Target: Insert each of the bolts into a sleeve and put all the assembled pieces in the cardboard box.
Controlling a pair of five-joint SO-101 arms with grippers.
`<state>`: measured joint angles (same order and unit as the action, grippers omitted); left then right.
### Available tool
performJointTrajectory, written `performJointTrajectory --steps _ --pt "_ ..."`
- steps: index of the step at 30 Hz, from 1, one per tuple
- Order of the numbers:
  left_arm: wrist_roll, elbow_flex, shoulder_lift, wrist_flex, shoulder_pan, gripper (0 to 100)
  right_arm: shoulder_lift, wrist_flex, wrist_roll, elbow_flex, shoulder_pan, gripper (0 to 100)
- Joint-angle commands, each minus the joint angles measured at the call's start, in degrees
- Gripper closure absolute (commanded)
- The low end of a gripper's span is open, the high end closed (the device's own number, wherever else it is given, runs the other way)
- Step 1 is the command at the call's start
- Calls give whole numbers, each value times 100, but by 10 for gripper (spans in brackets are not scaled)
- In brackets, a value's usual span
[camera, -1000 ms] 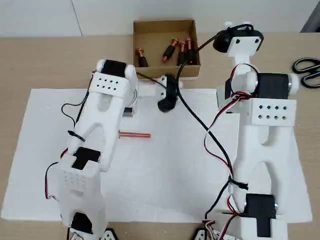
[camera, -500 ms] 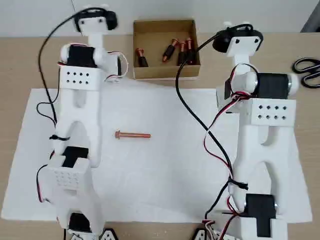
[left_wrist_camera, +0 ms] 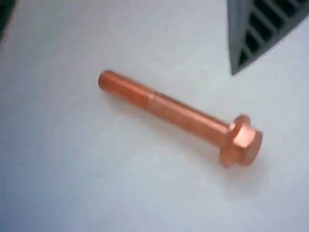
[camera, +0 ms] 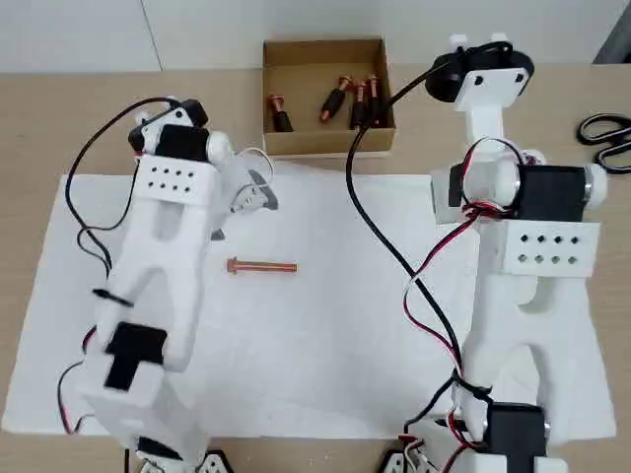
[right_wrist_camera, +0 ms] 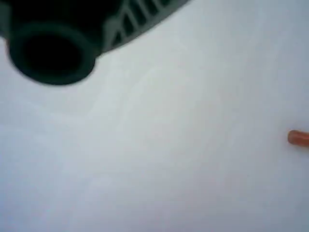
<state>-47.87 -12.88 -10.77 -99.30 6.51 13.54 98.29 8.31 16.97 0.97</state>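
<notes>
The left gripper has its jaws spread wide and holds nothing. In the left wrist view one ribbed grey finger hangs above the sheet, apart from the bolt. The right gripper appears clamped on a black sleeve, whose open round mouth shows against its ribbed jaw.

The step in hand looks like picking up the last loose bolt, so that it can be pushed into the waiting sleeve. The bolt lies flat near the middle of the white sheet, at about 6 o'clock from the left gripper and near it. The next move probably calls for the left arm to come down over the shank and close across it.

The bolt is copper-coloured, with a long smooth shank and a flanged hexagonal head. Seen from above, its head points toward 9 o'clock and its tip toward 3 o'clock.

The cardboard box stands at 12 o'clock on the table. Four assembled pieces already lie inside it.
</notes>
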Motion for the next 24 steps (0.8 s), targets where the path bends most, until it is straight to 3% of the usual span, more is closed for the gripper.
performJointTrajectory --steps 1,5,13,24 --pt "-53 620 774 -105 211 672 259 40 70 167 13 995" --pt "-158 1182 677 -97 290 672 259 40 35 167 13 995" --pt "-1468 1473 -105 308 193 672 259 48 35 167 22 995" --pt "-2022 1464 -1029 466 185 672 259 57 35 167 22 995"
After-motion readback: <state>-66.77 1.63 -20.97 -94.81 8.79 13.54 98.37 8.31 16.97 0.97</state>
